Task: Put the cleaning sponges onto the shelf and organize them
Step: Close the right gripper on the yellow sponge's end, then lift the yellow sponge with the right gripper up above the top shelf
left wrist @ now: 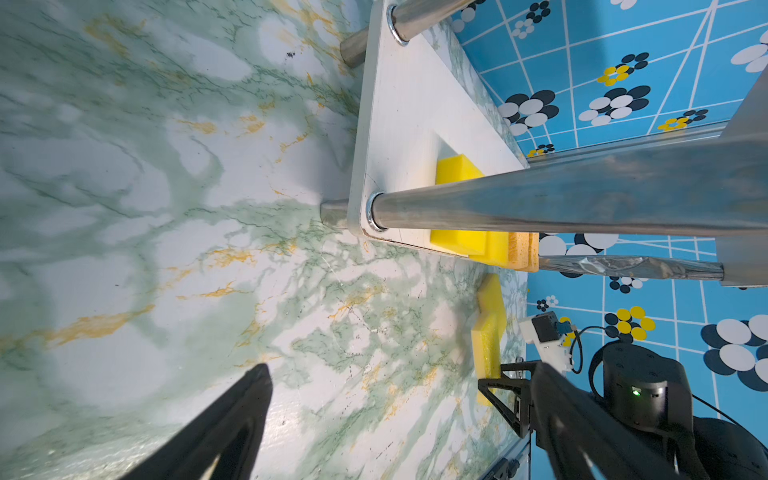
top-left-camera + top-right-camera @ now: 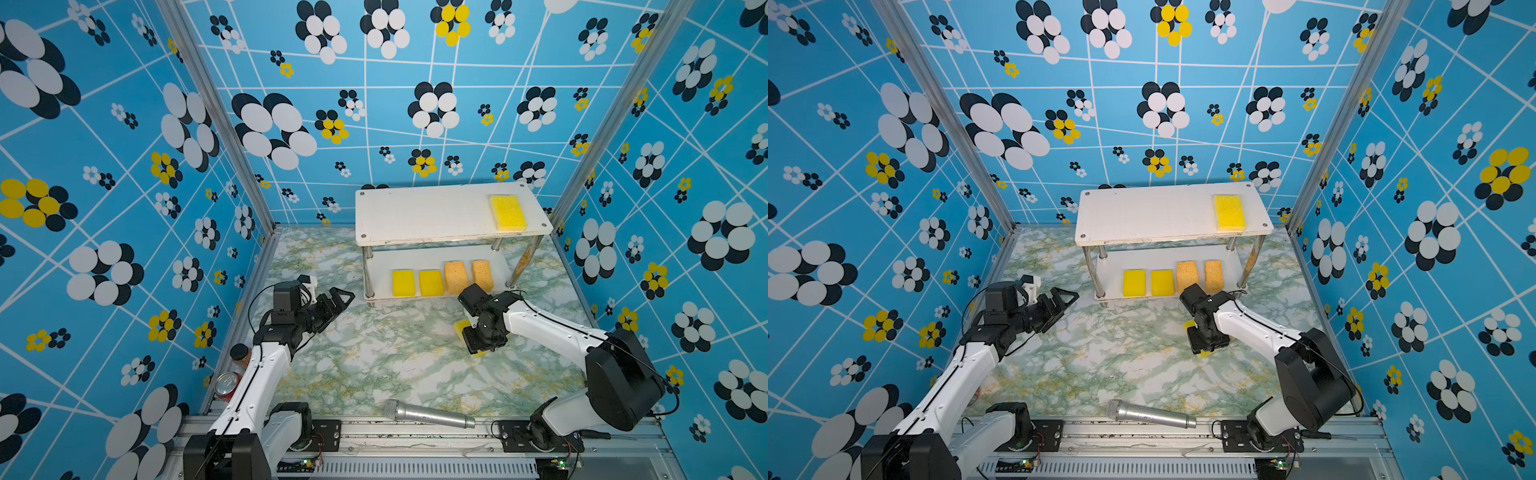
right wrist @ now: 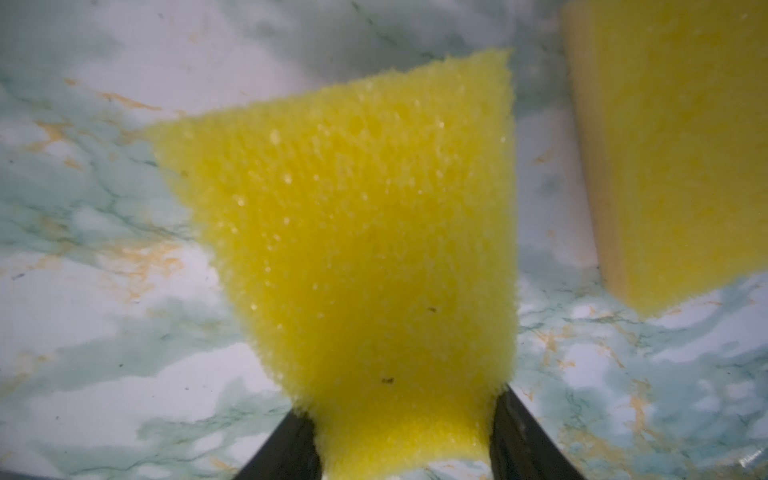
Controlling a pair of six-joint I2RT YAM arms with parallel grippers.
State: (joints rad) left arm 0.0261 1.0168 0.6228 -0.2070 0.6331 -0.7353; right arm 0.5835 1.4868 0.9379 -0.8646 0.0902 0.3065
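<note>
The shelf (image 2: 415, 216) (image 2: 1142, 216) stands at the back. A flat yellow sponge (image 2: 508, 212) lies on the right of its top board. On the lower board two small yellow sponges (image 2: 404, 283) and two orange-tan sponges (image 2: 456, 276) sit in a row. My right gripper (image 3: 399, 415) points down in front of the shelf, shut on a flat yellow sponge (image 3: 365, 232) whose end is pinched between the fingers. Another yellow sponge (image 3: 673, 145) lies beside it on the table. In both top views the wrist hides most of these two sponges (image 2: 460, 326) (image 2: 1203, 354). My left gripper (image 2: 337, 300) (image 1: 374, 376) is open and empty, left of the shelf.
A silver microphone (image 2: 428, 413) lies near the front edge. A soda can (image 2: 227, 384) and a dark-capped bottle (image 2: 240, 353) stand at the left edge by my left arm. Patterned walls close in the marbled table (image 2: 374, 353) on three sides.
</note>
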